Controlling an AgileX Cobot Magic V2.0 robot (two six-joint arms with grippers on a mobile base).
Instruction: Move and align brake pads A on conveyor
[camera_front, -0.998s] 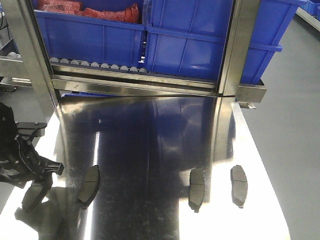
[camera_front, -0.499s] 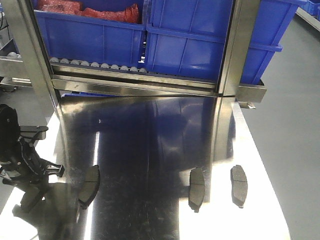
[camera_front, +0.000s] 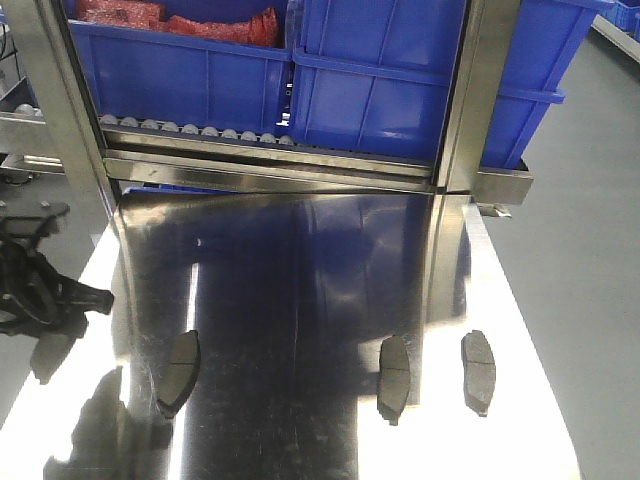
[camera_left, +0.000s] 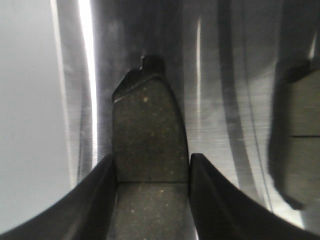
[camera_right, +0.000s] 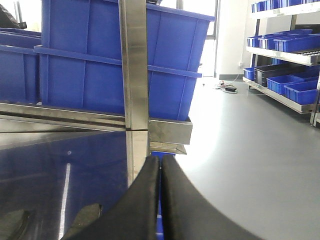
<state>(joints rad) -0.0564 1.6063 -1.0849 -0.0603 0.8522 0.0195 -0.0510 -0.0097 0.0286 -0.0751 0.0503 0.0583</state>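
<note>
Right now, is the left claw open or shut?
Shut: the left claw grips a brake pad between its fingers.

The shiny steel tabletop (camera_front: 300, 270) carries three brake pads lying flat, long sides running front to back: a left pad (camera_front: 178, 372) at about 8 o'clock, a middle pad (camera_front: 394, 378) at about 4 o'clock, and a right pad (camera_front: 478, 372) near it at its 3 o'clock.

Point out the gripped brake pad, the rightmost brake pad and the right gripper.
gripped brake pad (camera_left: 147, 135): left wrist view, friction face above groove.
rightmost brake pad (camera_front: 478, 372): front view, face middle.
right gripper (camera_right: 160, 161): right wrist view, between shut fingers' tips.
</note>
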